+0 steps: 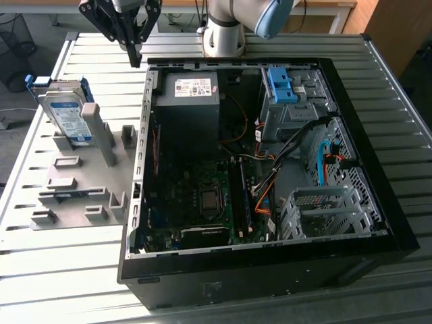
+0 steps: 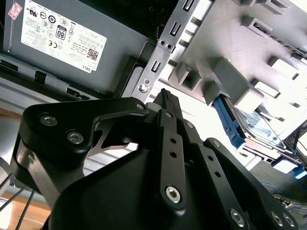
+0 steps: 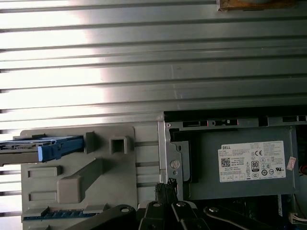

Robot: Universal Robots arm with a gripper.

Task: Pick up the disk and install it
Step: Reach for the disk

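Observation:
The disk (image 1: 67,113) is a silver drive with a white and blue label and blue side rails. It stands on edge in the grey holder (image 1: 74,192) at the exterior view's left, and appears in both wrist views (image 2: 253,125) (image 3: 41,146). My gripper (image 1: 136,59) hangs above the table's far part, over the far corner of the open computer case (image 1: 378,202) nearest the holder, to the right of the disk and apart from it. Its fingers are shut together with nothing between them, their tips showing in both wrist views (image 2: 166,96) (image 3: 166,186).
Inside the case are a dark grey power supply (image 1: 189,108) with a white sticker, a motherboard (image 1: 202,202), cables, and a drive cage with a bare blue bracket (image 1: 280,84). The arm's base (image 1: 226,34) stands behind the case. All of it rests on a slatted metal table (image 1: 61,277).

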